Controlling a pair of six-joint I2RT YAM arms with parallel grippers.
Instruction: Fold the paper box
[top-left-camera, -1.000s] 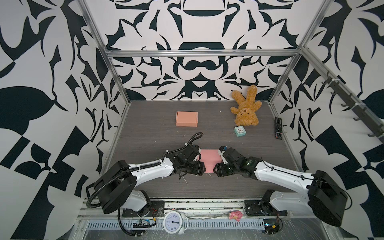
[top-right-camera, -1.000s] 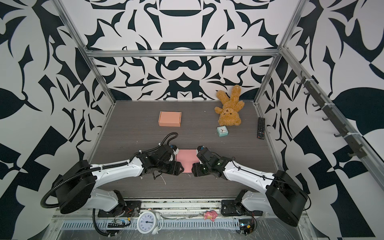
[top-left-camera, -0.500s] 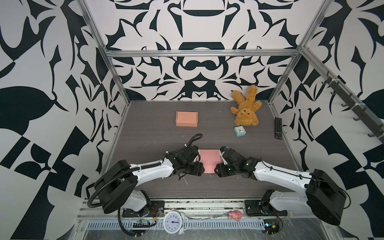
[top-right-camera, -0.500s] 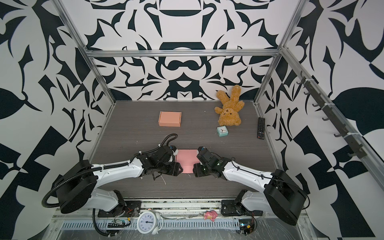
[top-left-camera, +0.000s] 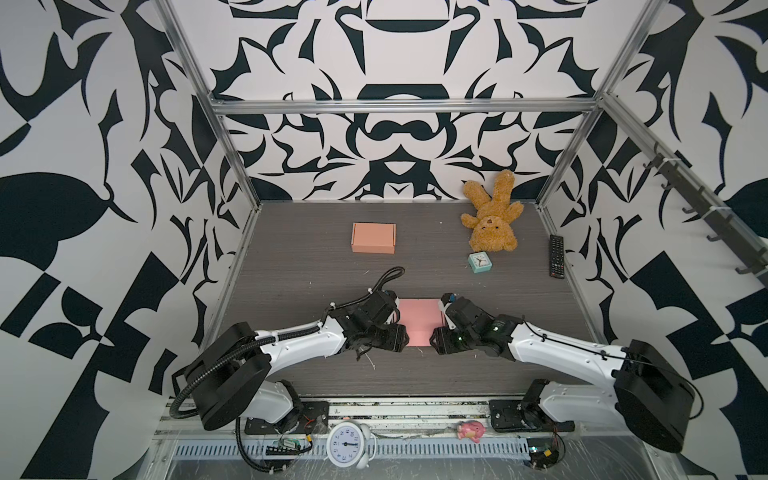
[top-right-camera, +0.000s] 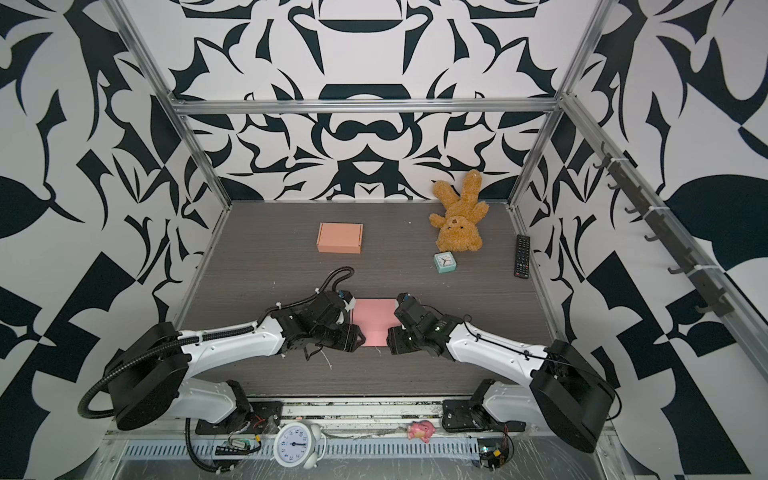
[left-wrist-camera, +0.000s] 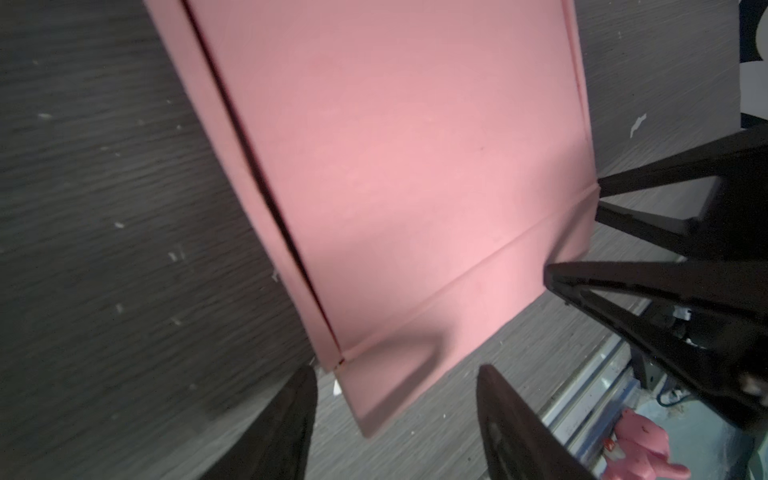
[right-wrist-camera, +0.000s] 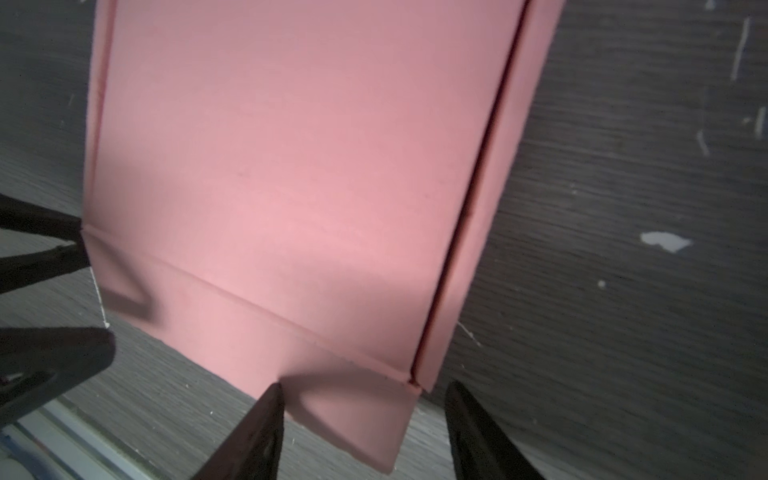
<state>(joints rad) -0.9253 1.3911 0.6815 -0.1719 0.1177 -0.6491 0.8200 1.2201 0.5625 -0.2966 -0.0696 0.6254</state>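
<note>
the box (top-left-camera: 419, 322) lies flat on the table (top-left-camera: 307, 270), near, in the middle. the left hand (left-wrist-camera: 395, 370) is wide open at its near left corner, the right hand (right-wrist-camera: 365, 386) wide open at its near right corner.

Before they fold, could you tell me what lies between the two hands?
The pink paper box lies between the left hand and right hand, shown in both top views.

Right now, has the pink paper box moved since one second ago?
No. The pink paper box keeps its place relative to the orange box behind it.
</note>
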